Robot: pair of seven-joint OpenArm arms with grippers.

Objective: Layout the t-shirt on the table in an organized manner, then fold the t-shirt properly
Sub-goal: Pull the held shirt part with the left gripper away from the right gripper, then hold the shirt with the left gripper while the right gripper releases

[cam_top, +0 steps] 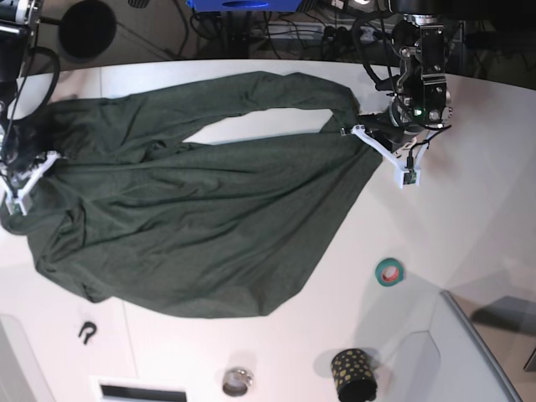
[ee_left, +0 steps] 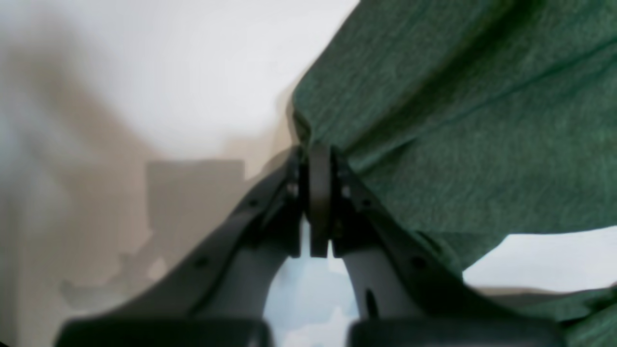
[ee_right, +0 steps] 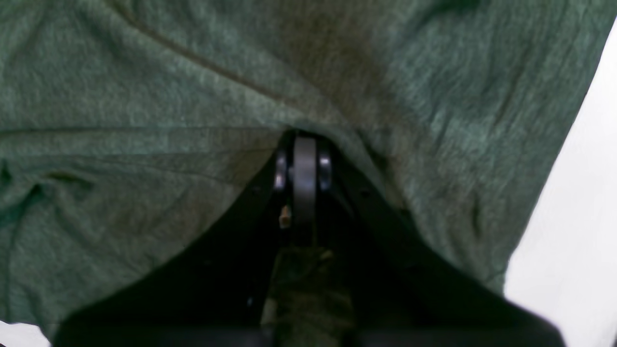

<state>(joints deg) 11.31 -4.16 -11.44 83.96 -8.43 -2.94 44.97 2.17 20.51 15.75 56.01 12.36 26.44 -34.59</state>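
The large dark green short-sleeved fabric t-shirt [cam_top: 193, 226] lies spread across the big smooth white table [cam_top: 469, 209], stretched out sideways and rumpled, with a slit of bare tabletop showing through near its far edge. Both arms are on it, one at each end.

At the shirt's right-hand tip in the base view, the left gripper [cam_top: 358, 127] has its jaws pressed tight together on a corner of the cloth; the left wrist view shows the green fabric [ee_left: 458, 120] fanning away from the closed fingertips [ee_left: 319, 159], taut and creased, with white table behind.

At the opposite end of the shirt, the right gripper [cam_top: 38, 163] is clamped shut too, buried in a bunch of material. From the right wrist view its tip [ee_right: 304, 144] is tucked under a fold, the shirt [ee_right: 144, 96] filling nearly everything, with only a strip of table at the side.

Off the shirt, on its near side: a small teal tape ring [cam_top: 389, 271] just past the right-hand edge, a black cup with yellow dots [cam_top: 353, 373] further toward the front, a round silver metal piece [cam_top: 237, 381] beside that, and a little black hook [cam_top: 86, 332] below the shirt's left part
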